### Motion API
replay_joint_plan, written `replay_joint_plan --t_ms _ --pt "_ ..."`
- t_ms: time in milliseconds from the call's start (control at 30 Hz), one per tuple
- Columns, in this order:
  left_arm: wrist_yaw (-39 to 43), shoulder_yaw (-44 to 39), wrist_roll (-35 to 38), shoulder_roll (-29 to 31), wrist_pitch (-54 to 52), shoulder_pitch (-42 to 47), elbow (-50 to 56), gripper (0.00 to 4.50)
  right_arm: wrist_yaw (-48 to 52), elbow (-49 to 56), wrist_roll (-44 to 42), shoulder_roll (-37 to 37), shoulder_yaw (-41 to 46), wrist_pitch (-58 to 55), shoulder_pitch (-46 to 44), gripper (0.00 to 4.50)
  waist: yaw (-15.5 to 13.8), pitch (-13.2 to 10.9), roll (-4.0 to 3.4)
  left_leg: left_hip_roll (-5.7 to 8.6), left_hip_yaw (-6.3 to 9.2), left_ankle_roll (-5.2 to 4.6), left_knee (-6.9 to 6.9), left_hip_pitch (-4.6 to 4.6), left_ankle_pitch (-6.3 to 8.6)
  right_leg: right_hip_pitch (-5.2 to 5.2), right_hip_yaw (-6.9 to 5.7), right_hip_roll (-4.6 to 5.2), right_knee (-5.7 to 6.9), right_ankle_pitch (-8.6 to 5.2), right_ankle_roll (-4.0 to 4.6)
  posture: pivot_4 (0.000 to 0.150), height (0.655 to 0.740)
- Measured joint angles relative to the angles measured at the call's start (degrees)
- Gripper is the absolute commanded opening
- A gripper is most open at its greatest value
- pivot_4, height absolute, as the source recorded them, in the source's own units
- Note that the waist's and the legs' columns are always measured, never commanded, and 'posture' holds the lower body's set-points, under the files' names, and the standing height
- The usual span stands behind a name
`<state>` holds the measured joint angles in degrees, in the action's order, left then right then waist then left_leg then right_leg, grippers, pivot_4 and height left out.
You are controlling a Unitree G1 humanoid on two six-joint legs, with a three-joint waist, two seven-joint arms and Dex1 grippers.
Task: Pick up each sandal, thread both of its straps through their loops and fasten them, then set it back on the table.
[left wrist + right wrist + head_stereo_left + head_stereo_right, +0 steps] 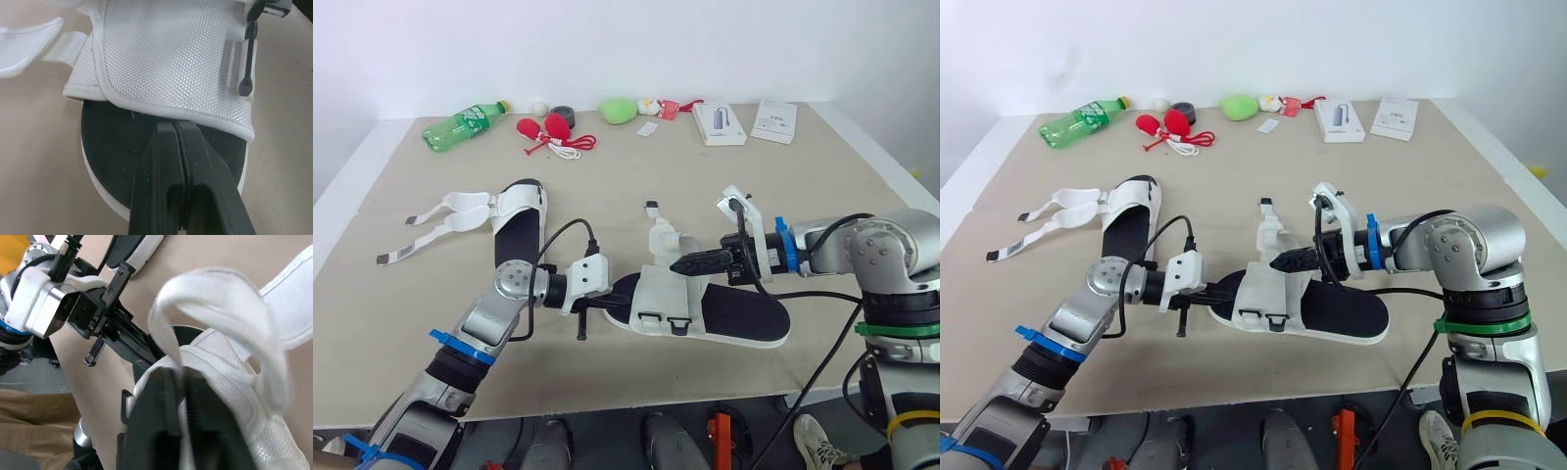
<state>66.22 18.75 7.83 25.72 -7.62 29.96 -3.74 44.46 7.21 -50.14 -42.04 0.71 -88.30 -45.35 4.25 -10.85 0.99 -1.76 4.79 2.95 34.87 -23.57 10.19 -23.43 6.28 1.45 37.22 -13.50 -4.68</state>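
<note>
The near sandal lies flat on the table in the lower centre of the head view, toe toward the left of the frame, and the two arms meet over it from either side. The left gripper comes in from the lower left with its jaws closed tight together and nothing between them. Its tips press on the black footbed just at the edge of the white mesh upper; this looks like a pin, meant to stop the shoe sliding while the other arm pulls. The right gripper reaches in from the right of the frame, and its jaws appear closed on the strap near where it leaves the upper. The strap therefore stands up in a loop above the sandal. The black loops on the near side of the upper look empty, so I judge the threading not yet done. The second sandal lies on the table at centre left, touched by neither gripper, its loose straps spread toward the left edge
</note>
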Motion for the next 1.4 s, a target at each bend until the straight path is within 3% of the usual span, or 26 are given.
replay_joint_plan --t_ms 533,633,833,933,1033,1167,1300,1400 --pt "0.0 0.3 0.0 0.0 0.1 0.0 0.1 0.0 -5.0 11.9 -9.4 1.3 5.8 -3.9 11.7 0.1 0.0 0.0 0.0 -0.02 0.0 -0.11 -0.01 0.04 0.06 0.02 0.0 -0.03 0.0 -0.05 0.03 0.15 0.74" --pt "0.0 0.3 0.0 0.0 0.1 0.0 0.1 0.0 -5.8 12.4 -10.3 0.7 5.8 -4.1 12.0 0.99 0.0 0.0 0.0 -0.02 0.0 -0.12 0.0 0.05 0.07 0.02 0.0 -0.03 0.01 -0.04 0.02 0.15 0.74" --pt "0.1 0.6 0.0 0.0 0.2 0.3 -0.1 0.0 -4.6 12.2 -10.9 -3.1 6.5 -4.1 9.8 3.55 0.0 0.0 0.0 -0.01 0.0 -0.12 0.01 0.04 0.07 0.02 0.0 -0.02 0.0 -0.04 0.02 0.15 0.74" --pt "0.1 0.9 0.0 -0.1 0.3 0.5 -0.1 0.0 -1.7 11.5 -14.6 -7.8 7.2 -4.2 9.5 4.46 -0.1 0.0 0.0 0.0 0.0 -0.13 0.01 0.0 0.07 0.01 0.0 -0.01 0.0 -0.06 0.03 0.15 0.74" --pt "0.3 1.1 0.0 0.0 0.3 0.7 -0.1 0.0 2.0 11.8 -20.9 -14.0 8.2 -4.2 13.2 4.46 -0.2 0.0 0.01 0.0 0.0 -0.22 0.0 0.01 0.13 0.03 0.0 -0.01 -0.02 -0.12 0.05 0.15 0.74" --pt "0.4 1.0 0.0 0.2 0.3 0.7 -0.1 0.0 3.1 13.7 -25.9 -16.1 8.0 -4.3 17.8 4.46 -0.3 0.0 -0.01 -0.01 -0.01 -0.24 0.01 0.04 0.14 0.04 0.0 -0.01 -0.02 -0.12 0.04 0.15 0.74" --pt "0.2 1.0 -0.1 0.2 0.3 0.7 -0.2 0.0 1.3 16.4 -27.9 -14.3 6.7 -3.7 20.5 4.46 -0.3 0.0 0.02 -0.01 -0.01 -0.24 0.08 0.06 0.14 0.06 0.0 -0.02 -0.02 -0.09 0.02 0.15 0.74" --pt "0.1 1.0 -0.1 0.2 0.3 0.7 -0.2 0.0 -2.8 16.2 -23.5 -10.2 4.2 -0.1 22.2 4.46 -0.3 0.0 0.05 0.0 -0.02 -0.24 0.13 0.04 0.14 0.07 0.02 -0.02 -0.02 -0.16 0.15 0.15 0.74"
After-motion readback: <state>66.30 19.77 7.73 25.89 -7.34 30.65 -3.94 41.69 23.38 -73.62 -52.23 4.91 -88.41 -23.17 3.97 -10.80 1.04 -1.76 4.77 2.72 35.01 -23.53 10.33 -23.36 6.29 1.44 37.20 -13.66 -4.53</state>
